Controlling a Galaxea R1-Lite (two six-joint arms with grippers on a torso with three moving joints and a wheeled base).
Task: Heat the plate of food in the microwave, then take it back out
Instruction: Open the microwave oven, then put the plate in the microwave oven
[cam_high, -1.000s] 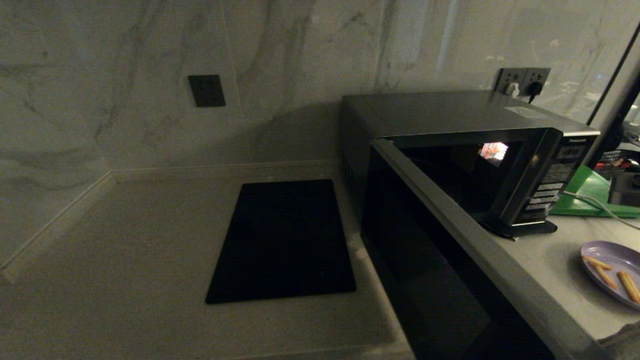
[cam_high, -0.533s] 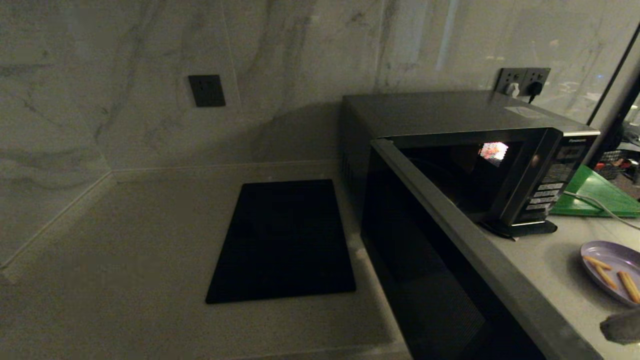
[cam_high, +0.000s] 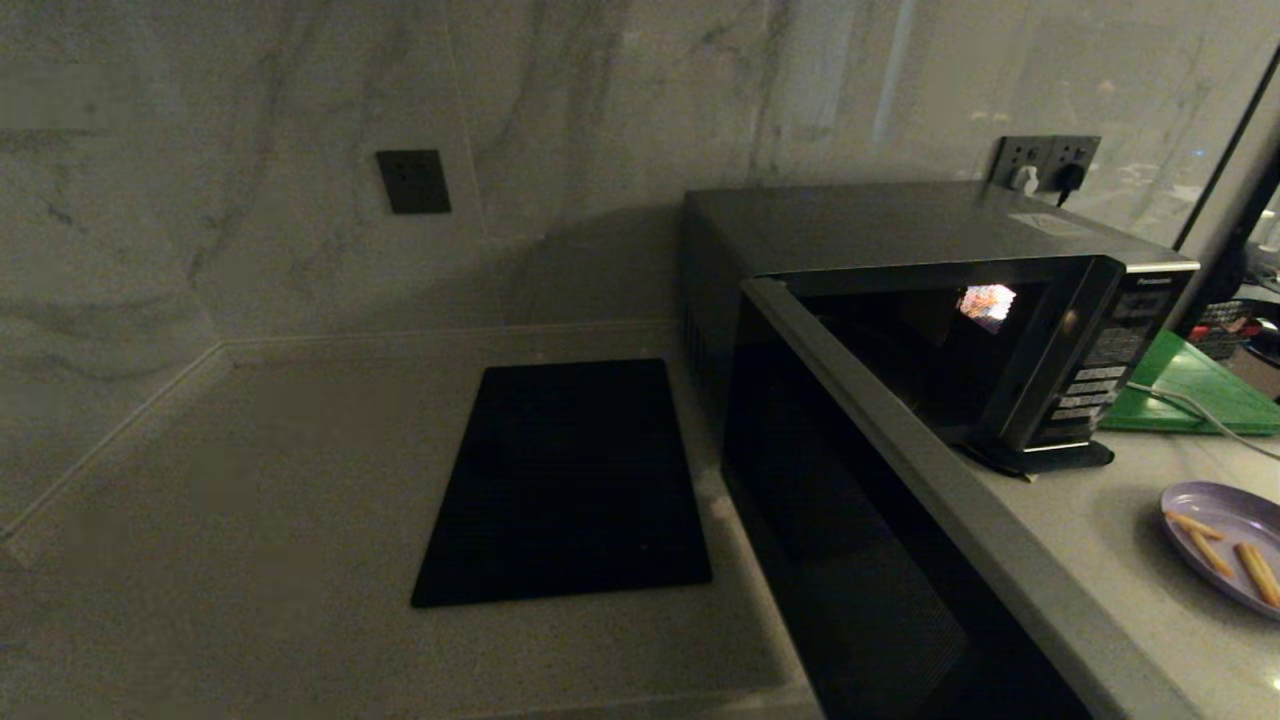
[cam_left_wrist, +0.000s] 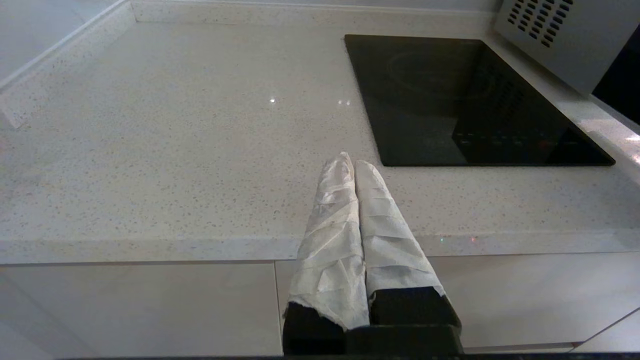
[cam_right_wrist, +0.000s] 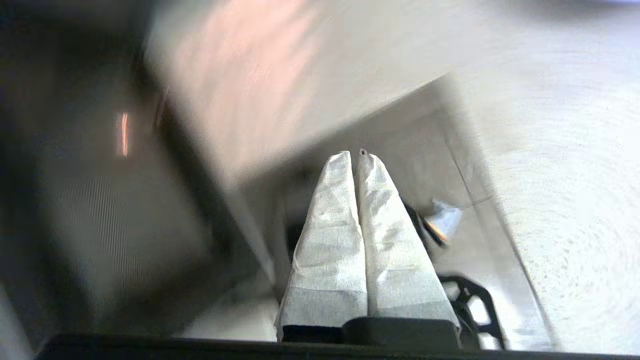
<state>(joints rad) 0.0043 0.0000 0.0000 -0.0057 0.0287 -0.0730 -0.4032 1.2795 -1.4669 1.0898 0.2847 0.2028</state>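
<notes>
Large boxy black-and-silver microwave (cam_high: 930, 300) on the pale speckled stone countertop (cam_high: 250, 500), dark glass door (cam_high: 860, 540) swung wide open. Small round light-purple plate of orange-tan food sticks (cam_high: 1225, 545) on the counter, right of the open door, outside the oven. Flat black rectangular slab (cam_high: 570, 480) left of the microwave. Left gripper (cam_left_wrist: 350, 165) parked by the counter edge, white-wrapped fingers together, empty. Right gripper (cam_right_wrist: 356, 157) pressed together, empty.
</notes>
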